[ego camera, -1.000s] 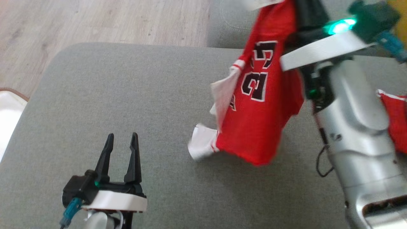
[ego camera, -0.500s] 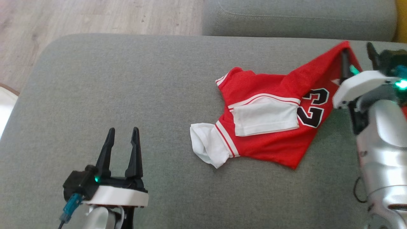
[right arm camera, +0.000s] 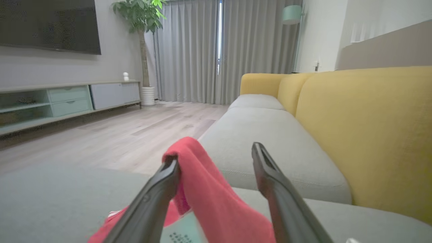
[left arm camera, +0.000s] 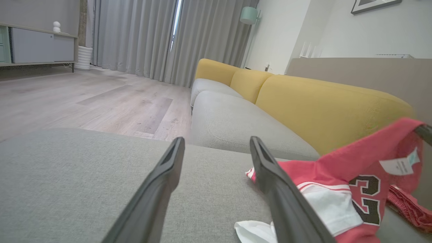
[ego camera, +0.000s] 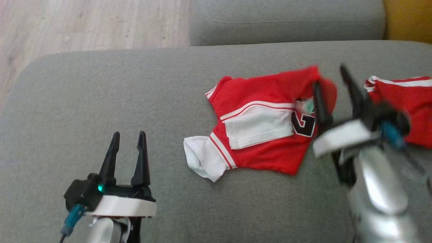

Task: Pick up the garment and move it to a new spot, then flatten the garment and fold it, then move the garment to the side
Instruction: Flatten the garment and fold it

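Grey sofa cushion (ego camera: 101, 101) lying bare all around the left gripper (ego camera: 129, 134), its rounded edge curving far ahead, fingers standing apart and empty, red garment (ego camera: 263, 98) lying crumpled just left of the right gripper (ego camera: 329, 76), jaws gaping, one fold draping over its left finger (right arm camera: 158, 189), another red cloth (ego camera: 405, 101) sitting just right.

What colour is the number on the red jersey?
The number on the red-and-white fabric jersey is black, outlined white; clearest in the left wrist view.

right hand (ego camera: 329, 76): blurred | jersey (ego camera: 263, 157) number: partly hidden | red cloth (ego camera: 408, 101): cropped, perhaps shorts
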Robot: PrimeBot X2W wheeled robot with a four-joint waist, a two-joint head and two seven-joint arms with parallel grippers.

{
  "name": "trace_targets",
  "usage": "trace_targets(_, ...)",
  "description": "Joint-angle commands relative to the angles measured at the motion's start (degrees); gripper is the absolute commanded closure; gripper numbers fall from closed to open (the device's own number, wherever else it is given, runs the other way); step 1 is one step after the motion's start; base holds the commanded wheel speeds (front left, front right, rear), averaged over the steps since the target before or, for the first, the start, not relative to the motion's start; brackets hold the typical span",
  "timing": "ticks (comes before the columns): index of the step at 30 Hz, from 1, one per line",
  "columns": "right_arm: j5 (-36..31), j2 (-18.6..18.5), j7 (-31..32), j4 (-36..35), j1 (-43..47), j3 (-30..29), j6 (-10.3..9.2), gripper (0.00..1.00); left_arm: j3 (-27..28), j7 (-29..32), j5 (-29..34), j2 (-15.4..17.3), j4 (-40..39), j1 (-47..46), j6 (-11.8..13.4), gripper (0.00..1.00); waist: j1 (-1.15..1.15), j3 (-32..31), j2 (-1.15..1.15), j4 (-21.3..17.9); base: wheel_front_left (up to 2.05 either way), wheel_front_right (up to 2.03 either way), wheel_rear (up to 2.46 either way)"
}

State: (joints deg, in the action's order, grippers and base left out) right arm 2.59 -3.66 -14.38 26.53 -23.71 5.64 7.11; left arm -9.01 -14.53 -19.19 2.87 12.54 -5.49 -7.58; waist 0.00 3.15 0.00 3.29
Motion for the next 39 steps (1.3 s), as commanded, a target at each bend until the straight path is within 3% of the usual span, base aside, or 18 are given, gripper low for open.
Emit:
trace_targets(1,0.9,0.8,-0.6,-4.7,1.6,2.0,0.37,0.00,2.2,-0.5,0.1,0.0,-2.2,-1.2,0.1,0.00,0.00,-0.6,0.00,-1.0,0.00,0.00,0.00)
trace_targets(10,4.1,0.8,-0.6,-16.0,16.4,2.8,0.37,0.00,1.7,-0.5,0.5,0.0,-2.7,-0.6,0.1,0.00,0.00,-1.1,0.00,-2.3,0.00,0.00,0.00)
trace_targets(19,2.4,0.8,-0.6,-16.4,16.7,4.5,0.37,0.00,0.2,-0.5,0.4,0.0,-3.0,-0.9,0.1,0.00,0.00,-0.1,0.00,-1.0,0.00,0.00,0.00)
trace_targets(29,-3.6,0.8,0.7,-6.7,8.7,9.5,0.37,0.00,-1.5,-0.5,-0.3,0.0,-1.9,-3.1,0.1,0.00,0.00,3.3,0.00,4.3,0.00,0.00,0.00)
trace_targets(39,-1.6,-0.2,4.0,8.3,0.8,16.8,0.37,0.00,-2.8,-0.5,-1.2,0.0,-0.7,-4.3,0.1,0.00,0.00,5.1,0.00,9.1,0.00,0.00,0.00)
